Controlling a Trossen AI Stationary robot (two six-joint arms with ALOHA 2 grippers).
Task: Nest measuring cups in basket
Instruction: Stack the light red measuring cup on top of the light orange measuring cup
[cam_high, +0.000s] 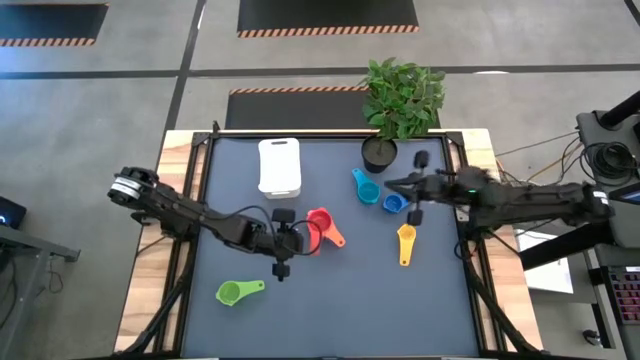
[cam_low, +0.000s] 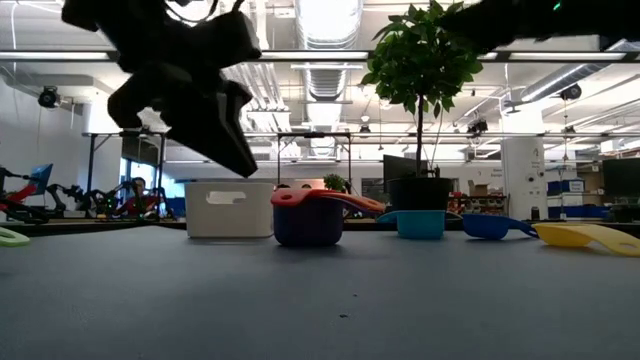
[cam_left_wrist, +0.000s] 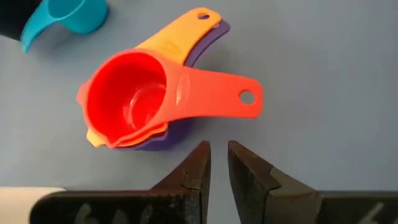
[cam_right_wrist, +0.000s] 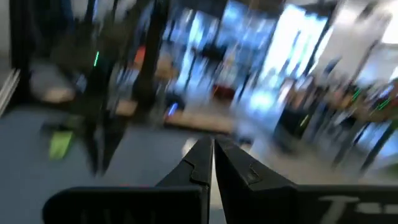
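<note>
High view showed the left tool (cam_high: 283, 243), nearly closed and empty, just at nine o'clock of the red, orange and purple cup stack (cam_high: 320, 230), the white basket (cam_high: 279, 166) at eleven o'clock; approaching too low could scatter the nested cups.

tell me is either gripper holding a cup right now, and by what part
Nothing is held. The left gripper hangs just short of the red cup stack with only a narrow gap between its fingers, gripping nothing. The right gripper is shut on nothing.
</note>
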